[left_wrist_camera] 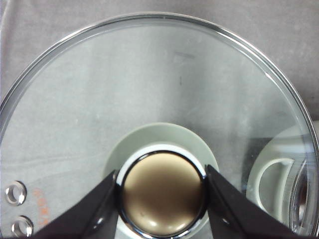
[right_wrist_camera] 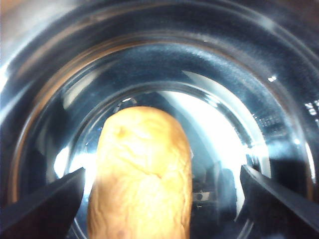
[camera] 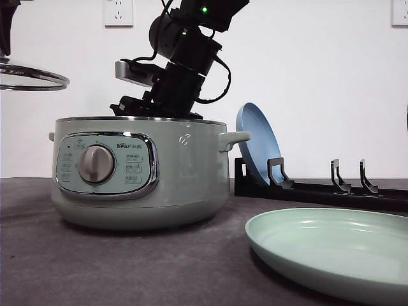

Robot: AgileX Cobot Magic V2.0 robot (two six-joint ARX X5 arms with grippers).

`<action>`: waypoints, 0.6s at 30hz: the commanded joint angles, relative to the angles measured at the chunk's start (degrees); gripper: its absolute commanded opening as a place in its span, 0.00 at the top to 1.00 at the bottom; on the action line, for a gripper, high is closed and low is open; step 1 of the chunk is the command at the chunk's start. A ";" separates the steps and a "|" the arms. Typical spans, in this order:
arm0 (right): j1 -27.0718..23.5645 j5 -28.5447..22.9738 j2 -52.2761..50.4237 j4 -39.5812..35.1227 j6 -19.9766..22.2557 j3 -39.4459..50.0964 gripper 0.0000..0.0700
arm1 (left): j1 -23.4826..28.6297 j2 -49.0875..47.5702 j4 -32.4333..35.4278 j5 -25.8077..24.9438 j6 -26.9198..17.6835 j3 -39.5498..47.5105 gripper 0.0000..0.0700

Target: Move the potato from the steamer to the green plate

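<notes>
Right fingers spread wide inside the steamer, either side of the potato, not gripping. Left fingers clamp the lid knob.

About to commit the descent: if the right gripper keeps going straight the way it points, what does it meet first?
Most likely the potato, lying between the open fingers of the right gripper inside the steamer. Depth is unclear; the pot's shiny floor lies beyond.
</notes>
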State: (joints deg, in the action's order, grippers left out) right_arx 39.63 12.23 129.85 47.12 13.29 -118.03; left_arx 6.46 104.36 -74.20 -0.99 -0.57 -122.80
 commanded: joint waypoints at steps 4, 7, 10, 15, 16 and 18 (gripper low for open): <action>0.30 1.25 3.11 -0.52 -1.41 -1.54 0.48 | -0.11 -0.43 1.79 -0.11 -0.45 -1.70 1.00; 0.37 1.28 3.10 -1.02 -2.16 -1.65 0.74 | -0.11 -0.56 1.82 -0.11 -0.45 -1.70 1.00; 0.36 1.28 3.09 0.08 -2.77 -2.93 0.80 | -0.11 -0.84 1.99 -0.11 -0.45 -1.74 1.00; 0.30 1.27 3.07 7.47 -2.84 -11.04 0.80 | -0.11 -2.12 2.19 -0.11 -0.45 -1.75 1.00; 0.30 1.27 3.06 9.69 -2.84 -13.35 0.80 | -0.11 -2.56 2.15 -0.11 -0.45 -1.75 1.00; 0.31 1.28 2.99 14.64 -2.85 -18.01 0.80 | -0.11 -3.56 1.98 -0.11 -0.43 -1.75 1.00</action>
State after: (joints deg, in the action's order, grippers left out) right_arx 39.53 13.40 131.87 59.98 11.27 -132.99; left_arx 6.46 102.86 -73.93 -0.99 -0.73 -122.69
